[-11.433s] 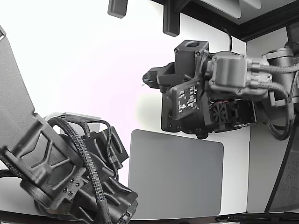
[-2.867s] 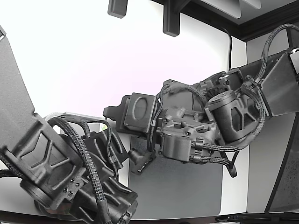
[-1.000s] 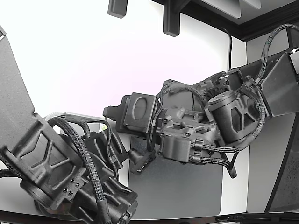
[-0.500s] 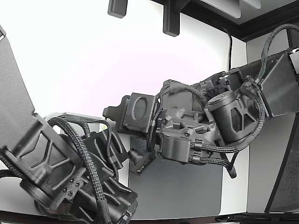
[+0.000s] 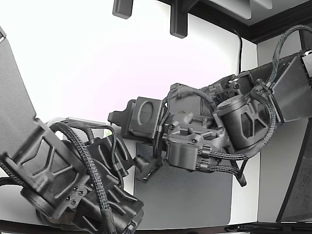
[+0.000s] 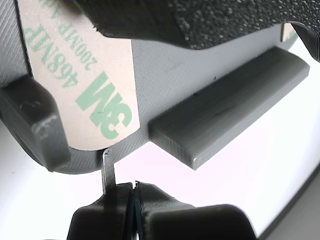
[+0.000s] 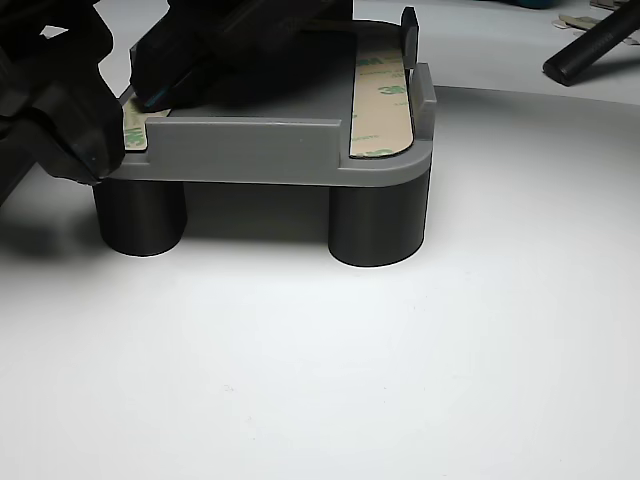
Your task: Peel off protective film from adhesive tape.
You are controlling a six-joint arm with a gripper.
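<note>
The wrist view has a tan adhesive tape strip (image 6: 90, 95) with green 3M print lying on a grey fixture (image 6: 165, 70). A thin film tab (image 6: 107, 170) sticks out from the strip's rounded end and runs beside my gripper's left finger, not between the closed fingers. In the other view the same fixture (image 7: 260, 150) stands on two black cylinders, with one tape strip (image 7: 381, 95) along its right side and another tape end (image 7: 135, 133) at its left corner, where my dark gripper (image 7: 75, 130) sits. The exterior view shows my arm (image 5: 195, 141) reaching leftward over the mat.
A second dark arm (image 5: 73, 180) fills the exterior view's lower left. A grey mat (image 5: 195, 195) lies on the white table below my arm. A raised grey bar (image 6: 230, 100) crosses the fixture beside the strip. A black rod (image 7: 595, 45) lies at the back right.
Since 11.4 s ago my arm has swung down and to the exterior view's left, onto the fixture. Over the last second it has barely moved.
</note>
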